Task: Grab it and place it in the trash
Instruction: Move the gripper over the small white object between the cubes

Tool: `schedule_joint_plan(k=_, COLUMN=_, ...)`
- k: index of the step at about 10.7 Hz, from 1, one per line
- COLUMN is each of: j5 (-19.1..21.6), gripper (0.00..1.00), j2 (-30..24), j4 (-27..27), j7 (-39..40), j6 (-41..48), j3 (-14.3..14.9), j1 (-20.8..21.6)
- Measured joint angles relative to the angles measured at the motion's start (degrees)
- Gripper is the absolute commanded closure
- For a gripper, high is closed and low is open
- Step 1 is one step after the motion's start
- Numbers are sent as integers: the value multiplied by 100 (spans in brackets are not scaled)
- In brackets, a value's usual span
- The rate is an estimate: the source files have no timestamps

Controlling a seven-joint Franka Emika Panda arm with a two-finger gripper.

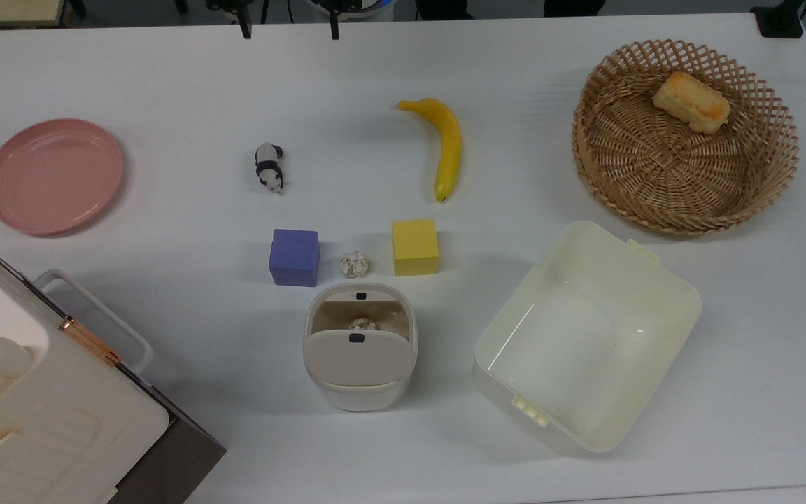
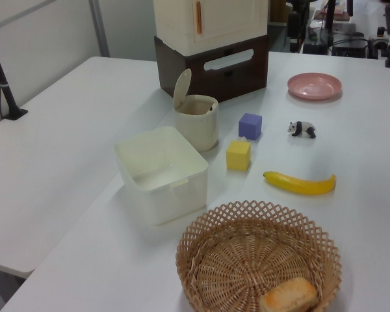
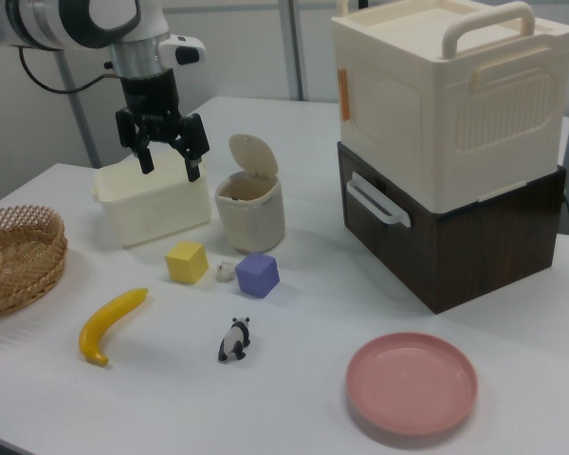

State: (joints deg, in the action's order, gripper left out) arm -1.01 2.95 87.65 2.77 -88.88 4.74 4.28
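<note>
Paper wad (image 1: pixel 354 264) sits on the counter (image 1: pixel 165 84) btwn the purple cube (image 1: pixel 294 257) and the yellow cube (image 1: pixel 415 247), touching neither as far as the top view shows, just above the trash bin (image 1: pixel 359 392) in the top view. In the right view it's the small pale lump (image 3: pixel 227 271) in the gap btwn the two cubes, in front of the bin (image 3: pixel 250 220).

Bin's flap lid (image 3: pixel 252 155) is tipped up, mouth open; top view shows a similar speckled wad already inside (image 1: pixel 362 323). The target wad itself is untouched, so nothing of the task looks done yet.

Hand (image 3: pixel 167 163) hangs high in the air, well apart from the wad, fingers spread wide w/ nothing btwn them; in the right view it's up-left of the bin, in front of the cream tub (image 3: pixel 152 204). Top view catches the two fingertips at the top edge (image 1: pixel 289 29).

Left to do, by my read: come down over the gap btwn the cubes, pinch the wad, lift, carry the short way to the bin mouth, let go. Cubes flank it closely, so finger alignment prob matters.
</note>
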Motion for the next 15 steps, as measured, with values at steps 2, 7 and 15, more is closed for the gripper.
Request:
schedule_joint_plan(k=2, j5=0, gripper=0, j2=0, j4=0, j7=0, j6=0, j3=0, j1=0)
schedule_joint_plan(k=7, j5=0, gripper=0, j2=0, j4=0, j7=0, j6=0, j3=0, j1=0)
schedule_joint_plan(k=15, j5=0, gripper=0, j2=98, j4=19, j7=-36, j6=-87, j3=-9, j1=1)
